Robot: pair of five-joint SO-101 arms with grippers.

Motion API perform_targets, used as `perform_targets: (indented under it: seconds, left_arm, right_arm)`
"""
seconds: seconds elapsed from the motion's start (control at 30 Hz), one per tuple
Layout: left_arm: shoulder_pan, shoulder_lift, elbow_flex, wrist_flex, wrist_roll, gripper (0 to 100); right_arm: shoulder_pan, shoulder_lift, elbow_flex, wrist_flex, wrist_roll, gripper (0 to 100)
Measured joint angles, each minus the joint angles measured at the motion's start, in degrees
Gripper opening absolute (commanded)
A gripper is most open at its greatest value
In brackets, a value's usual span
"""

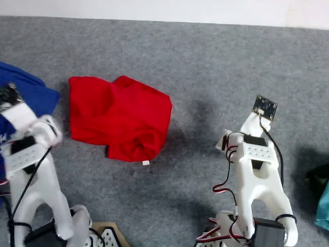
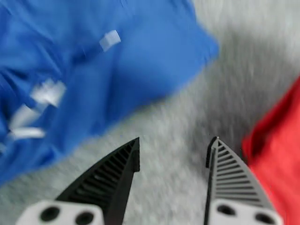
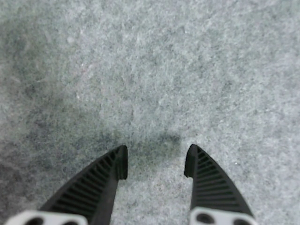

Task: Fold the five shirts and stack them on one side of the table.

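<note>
From above, a crumpled red fabric shirt (image 1: 121,118) lies left of centre on the grey felt surface (image 1: 216,56), with a blue fabric shirt (image 1: 28,92) at the left edge. Left wrist view: the left gripper (image 2: 173,150) is parted, holding nothing, between them. Right wrist view: the right gripper (image 3: 155,161) is parted, holding nothing, above felt.

Red shirt (image 1: 121,117) lies rumpled on grey counter (image 1: 205,56). Blue shirt (image 1: 31,95) at edge, partly under left arm (image 1: 31,159). Right arm (image 1: 257,164) well apart from both shirts.
</note>
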Motion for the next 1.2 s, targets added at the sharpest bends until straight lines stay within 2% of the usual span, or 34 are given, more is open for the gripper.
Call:
perform_targets:
  seconds: [0.13,0.47,0.53,0.67,0.9,1.1,1.2]
  left_arm:
    - [3.87,-0.18,4.75,0.00,0.00,23]
    - [13.45,-0.53,5.36,-0.09,0.26,23]
    - [16.18,-0.53,5.36,-2.11,2.11,23]
    - [20.84,-0.53,5.63,-11.16,3.78,23]
    - [25.23,1.14,5.54,-23.47,3.78,23]
    - [25.14,14.51,-1.93,-26.73,4.22,23]
    - [24.97,17.05,-4.48,-26.90,4.22,23]
  right_arm:
    - [0.00,0.00,1.32,-2.37,0.00,20.2]
    - [-0.70,0.00,1.93,-4.13,0.00,20.2]
    - [-0.79,0.00,1.93,-4.13,0.00,20.2]
    - [-0.79,0.00,1.93,-4.13,0.00,20.2]
    - [-0.79,0.00,1.93,-4.13,0.00,20.2]
    - [-0.79,0.00,1.93,-4.13,0.00,20.2]
    - [-0.79,0.00,1.93,-4.13,0.00,20.2]
